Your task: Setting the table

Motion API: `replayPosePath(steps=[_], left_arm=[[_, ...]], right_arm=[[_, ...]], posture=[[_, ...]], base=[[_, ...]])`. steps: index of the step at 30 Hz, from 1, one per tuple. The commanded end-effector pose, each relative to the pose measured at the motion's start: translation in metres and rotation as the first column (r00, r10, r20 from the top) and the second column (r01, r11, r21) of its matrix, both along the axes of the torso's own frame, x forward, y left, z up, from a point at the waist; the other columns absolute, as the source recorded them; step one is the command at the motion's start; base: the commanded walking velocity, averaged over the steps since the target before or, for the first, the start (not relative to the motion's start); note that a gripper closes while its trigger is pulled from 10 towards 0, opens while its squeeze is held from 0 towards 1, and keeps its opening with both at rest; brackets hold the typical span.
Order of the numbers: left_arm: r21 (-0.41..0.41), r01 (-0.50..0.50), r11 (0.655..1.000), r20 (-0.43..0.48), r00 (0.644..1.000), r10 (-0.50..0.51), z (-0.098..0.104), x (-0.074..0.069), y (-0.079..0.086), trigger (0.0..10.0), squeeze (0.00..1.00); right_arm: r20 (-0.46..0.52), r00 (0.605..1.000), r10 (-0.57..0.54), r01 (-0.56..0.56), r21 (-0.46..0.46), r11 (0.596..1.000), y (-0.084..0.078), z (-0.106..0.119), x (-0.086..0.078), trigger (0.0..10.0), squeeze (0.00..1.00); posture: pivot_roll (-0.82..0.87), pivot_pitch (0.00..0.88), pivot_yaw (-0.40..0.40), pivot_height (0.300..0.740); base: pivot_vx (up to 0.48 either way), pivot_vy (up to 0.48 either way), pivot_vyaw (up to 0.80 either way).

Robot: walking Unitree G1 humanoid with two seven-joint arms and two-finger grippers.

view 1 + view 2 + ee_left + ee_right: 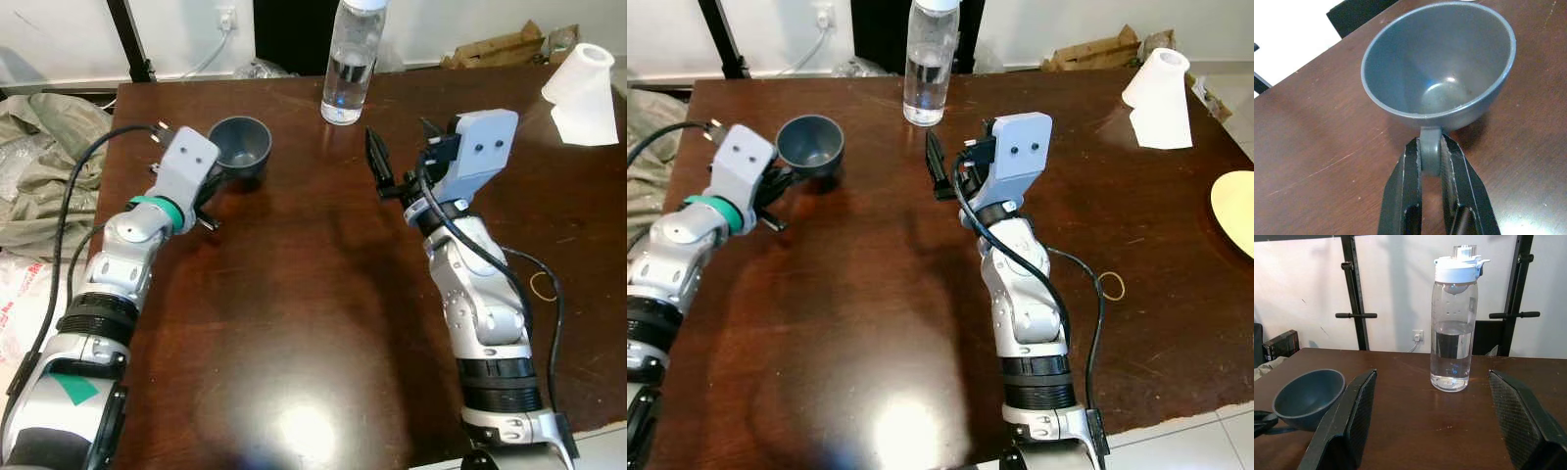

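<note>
Cup (240, 147) first, from the head camera: small, grey-blue, held just above the dark wooden surface (313, 323) toward the far left, and the left hand (208, 191) is right at its near side, fingers tucked under the silver wrist housing. Across the surface the right hand (402, 162) hangs just short of the water bottle (348, 64), which stands at the far edge. A roll of paper towel (586, 88) sits at the far right corner, a rubber band (544, 285) near the right edge, and in the right eye view a yellow plate (1236, 211) peeks in at the right border.

Left wrist camera now, and here's the detail: both black fingers (1403, 196) are pinched on the cup's little handle (1430, 155), bowl empty, base apparently just off the wood. That's a thin purchase. My read is that any further lift should go slow and level, because a cup held by its handle alone wants to swing and tip.

Right wrist camera: fingers (1349, 418) spread wide, nothing between them, bottle dead ahead and centred in the gap, part full, lid closed. It's tall and could topple if nudged, so a straight approach and a grip low on the body looks safest.
</note>
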State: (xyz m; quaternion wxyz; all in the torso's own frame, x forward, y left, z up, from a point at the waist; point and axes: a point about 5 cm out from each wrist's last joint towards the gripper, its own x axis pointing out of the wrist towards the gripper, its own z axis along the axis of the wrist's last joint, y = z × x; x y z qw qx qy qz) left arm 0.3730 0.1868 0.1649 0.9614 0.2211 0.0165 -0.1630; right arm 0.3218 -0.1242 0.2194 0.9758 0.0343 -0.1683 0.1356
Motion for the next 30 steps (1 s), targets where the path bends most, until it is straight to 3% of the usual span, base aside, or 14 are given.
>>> replayPosePath(steps=[1,2,3,15,16,17,21,22,23,24,26,27,29,30], left_arm=[[0.01,0.013,1.0,0.013,1.0,-0.013,-0.001,0.001,-0.004,10.0,0.34],[0.01,0.013,1.0,0.013,1.0,-0.013,-0.001,0.001,-0.004,10.0,0.34],[0.01,0.018,1.0,0.01,1.0,-0.018,-0.002,0.002,-0.006,10.0,1.0],[-0.007,0.028,1.0,0.034,0.999,-0.028,0.004,0.006,-0.005,10.0,1.0],[-0.006,0.031,1.0,0.053,0.998,-0.03,0.008,0.006,-0.004,10.0,0.11],[-0.012,0.033,0.999,0.082,0.996,-0.032,0.013,0.004,-0.002,10.0,0.0],[-0.017,0.039,0.999,0.116,0.993,-0.037,0.021,-0.001,0.001,10.0,0.0],[-0.028,0.052,0.998,0.146,0.988,-0.047,0.028,-0.011,0.002,10.0,0.0],[-0.028,0.052,0.998,0.146,0.988,-0.047,0.028,-0.011,0.002,10.0,0.0],[-0.057,0.061,0.996,0.163,0.985,-0.051,0.033,-0.023,0.002,10.0,0.0],[-0.057,0.061,0.996,0.163,0.985,-0.051,0.033,-0.023,0.002,10.0,0.0],[-0.084,0.07,0.994,0.175,0.983,-0.054,0.036,-0.037,0.0,10.0,0.0],[-0.084,0.07,0.994,0.175,0.983,-0.054,0.036,-0.037,0.0,10.0,0.0],[-0.131,0.059,0.99,0.179,0.983,-0.035,0.037,-0.049,-0.003,10.0,0.0]], right_arm=[[-0.013,1.0,0.01,-0.01,0.004,1.0,0.001,-0.002,-0.002,10.0,0.0],[-0.013,1.0,0.01,-0.01,0.004,1.0,0.001,-0.002,-0.002,10.0,0.0],[-0.015,1.0,0.012,-0.012,0.005,1.0,0.002,-0.003,-0.003,10.0,0.0],[-0.023,1.0,0.014,-0.014,0.014,1.0,0.004,-0.004,-0.004,10.0,0.0],[-0.025,1.0,0.014,-0.013,0.015,1.0,0.004,-0.005,-0.004,10.0,0.0],[-0.028,1.0,0.013,-0.012,0.017,1.0,0.004,-0.005,-0.004,10.0,0.0],[-0.03,0.999,0.012,-0.011,0.018,1.0,0.004,-0.006,-0.005,10.0,0.0],[-0.033,0.999,0.011,-0.01,0.02,1.0,0.004,-0.007,-0.006,10.0,0.0],[-0.033,0.999,0.011,-0.01,0.02,1.0,0.004,-0.007,-0.006,10.0,0.0],[-0.038,0.999,0.01,-0.01,0.022,1.0,0.003,-0.009,-0.007,10.0,0.0],[-0.038,0.999,0.01,-0.01,0.022,1.0,0.003,-0.009,-0.007,10.0,0.0],[-0.043,0.999,0.01,-0.009,0.023,1.0,0.003,-0.01,-0.008,10.0,0.0],[-0.043,0.999,0.01,-0.009,0.023,1.0,0.003,-0.01,-0.008,10.0,0.0],[-0.05,0.999,0.008,-0.007,0.022,1.0,0.003,-0.013,-0.009,10.0,0.0]], posture=[[-0.14,0.118,0.007,0.74],[-0.14,0.118,0.007,0.74],[-0.14,0.12,0.008,0.74],[-0.12,0.116,0.014,0.74],[-0.12,0.115,0.015,0.74],[-0.11,0.114,0.022,0.74],[-0.11,0.114,0.023,0.74],[-0.11,0.113,0.026,0.74],[-0.11,0.113,0.026,0.74],[-0.1,0.112,0.025,0.74],[-0.1,0.112,0.025,0.74],[-0.1,0.111,0.022,0.74],[-0.1,0.111,0.022,0.74],[-0.09,0.111,0.02,0.74]], base=[[0.0,0.0,0.0],[0.0,0.0,0.0],[0.0,0.0,0.0],[0.0,0.0,0.0],[0.0,0.0,0.0],[0.0,0.0,0.0],[0.0,0.0,0.0],[0.0,0.0,0.0],[0.0,0.0,0.0],[0.0,0.0,0.0],[0.0,0.0,0.0],[0.0,0.0,0.0],[0.0,0.0,0.0],[0.0,0.0,0.0]])
